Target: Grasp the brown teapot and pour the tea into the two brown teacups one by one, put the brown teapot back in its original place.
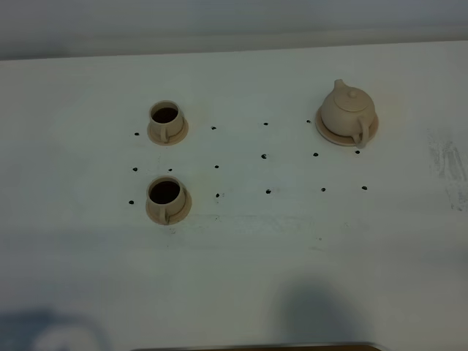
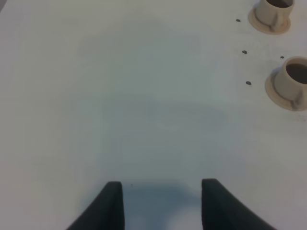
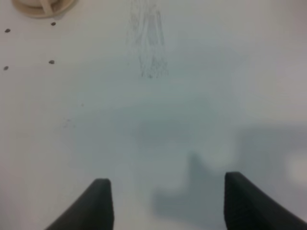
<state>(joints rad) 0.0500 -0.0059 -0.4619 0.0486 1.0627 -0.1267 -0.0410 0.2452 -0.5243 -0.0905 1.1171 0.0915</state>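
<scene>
Exterior high view, brown teapot (image 1: 346,110) on its coaster (image 1: 325,131), two teacups (image 1: 165,121) seemingly full, left gripper (image 2: 162,201) jaws parted with nothing between them, right gripper (image 3: 165,201) spread over bare table (image 3: 192,96)

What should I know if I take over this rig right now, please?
Left gripper: fingers apart, holding nothing.
Right gripper: fingers apart, holding nothing.
Brown teapot: upright on its coaster, lid on, untouched.
Far teacup and near teacup: each on its saucer, dark inside; I cannot tell whether that is tea.
Done: unclear, though the teapot sits in its place.
Left: check the cups; if they are empty, the whole pour remains.
</scene>
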